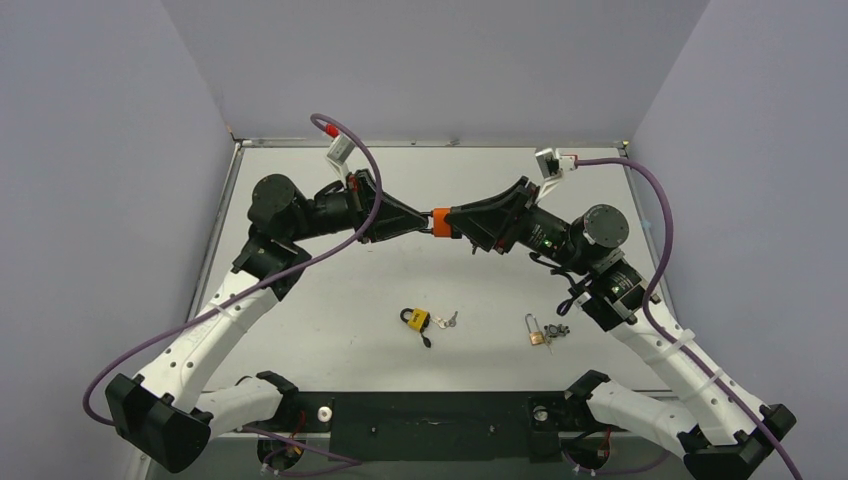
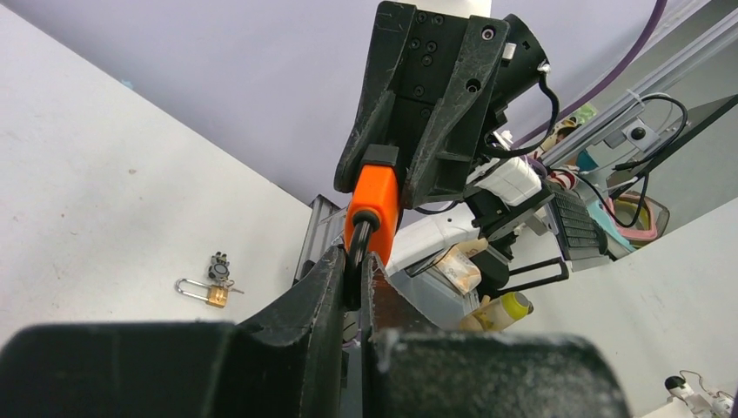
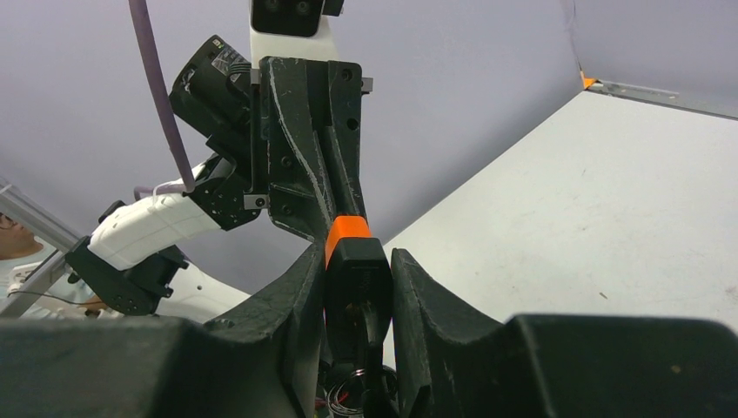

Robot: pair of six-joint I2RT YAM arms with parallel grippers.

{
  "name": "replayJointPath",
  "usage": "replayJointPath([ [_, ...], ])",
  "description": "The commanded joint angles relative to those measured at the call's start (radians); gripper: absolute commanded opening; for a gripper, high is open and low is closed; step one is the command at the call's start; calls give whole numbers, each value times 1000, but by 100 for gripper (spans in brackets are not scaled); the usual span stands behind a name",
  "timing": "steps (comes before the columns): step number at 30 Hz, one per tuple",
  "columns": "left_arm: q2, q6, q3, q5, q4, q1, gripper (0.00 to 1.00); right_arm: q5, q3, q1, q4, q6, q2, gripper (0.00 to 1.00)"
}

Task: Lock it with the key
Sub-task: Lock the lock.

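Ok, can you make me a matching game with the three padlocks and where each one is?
Things:
1. orange padlock
2. yellow padlock
3. brass padlock

Places:
A. lying on the table, over on the right arm's side
B. up in the air, gripped between the left gripper and the right gripper
C. lying on the table, near the middle

Pairs: 1-B, 2-C, 3-A
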Motion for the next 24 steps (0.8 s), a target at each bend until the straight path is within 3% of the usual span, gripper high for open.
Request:
replayJointPath([
  [1, -53, 23, 6, -25, -38, 44, 0, 8, 28, -37, 50, -23, -42, 0],
  [6, -54, 26, 11, -16, -36, 52, 0, -39, 47, -26, 56, -17, -24, 2],
  [7, -53, 26, 12, -17, -35, 52, 0, -46, 58, -21, 50, -27, -14, 7],
  [10, -60, 62, 26, -29, -75, 53, 0, -43, 59, -18, 31, -43, -18, 43],
  [12, -66, 100, 55, -41, -131, 55, 0, -47, 49, -52, 26, -43, -33, 56],
  [14, -73, 128, 75, -47, -178, 59, 0, -80, 37, -99, 37, -24, -49, 62],
  [18, -77, 145, 103, -45, -221, 71, 0, -154, 12, -147, 49, -10, -71, 67],
  [24, -75, 127, 129, -22, -217, 74, 0, -209, -33, -149, 59, -22, -61, 66],
])
